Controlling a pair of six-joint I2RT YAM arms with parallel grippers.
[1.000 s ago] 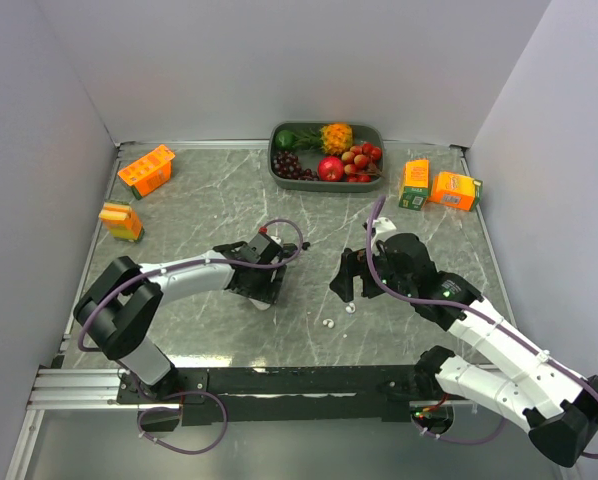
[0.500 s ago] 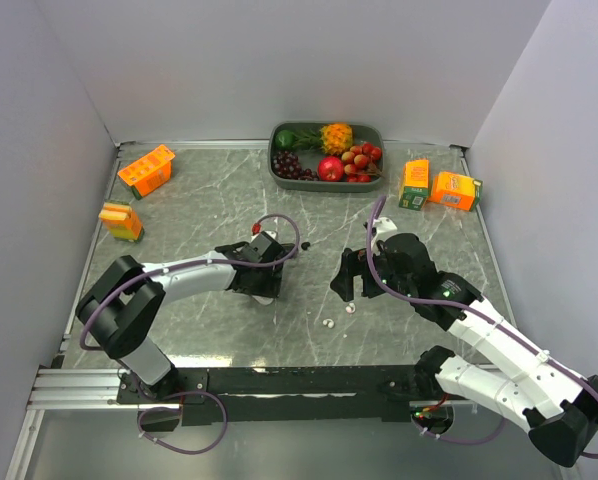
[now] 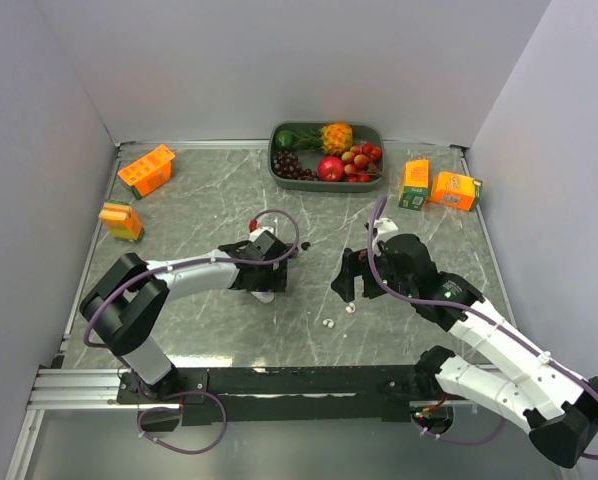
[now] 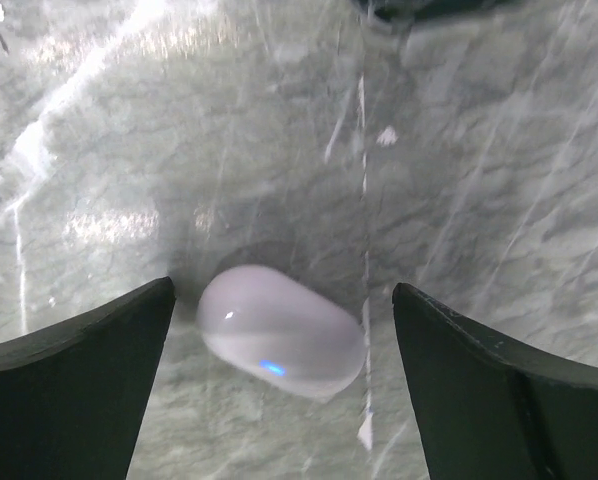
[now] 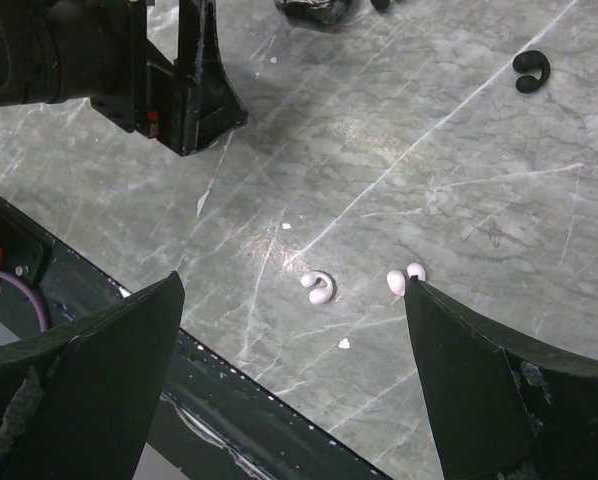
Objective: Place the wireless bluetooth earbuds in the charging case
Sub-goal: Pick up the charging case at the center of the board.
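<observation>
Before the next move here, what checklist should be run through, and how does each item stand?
1. Left gripper open: ok. Its fingers stand either side of the white case without touching it.
2. White case open to take buds: not ok. It lies on the table and looks closed.
3. Right gripper open and empty: ok.
4. White buds findable: ok. The first white earbud lies below the right gripper, and the second white earbud is right beside one finger.
5. Black earbud located: ok. It lies loose on the table, farther off.
</observation>
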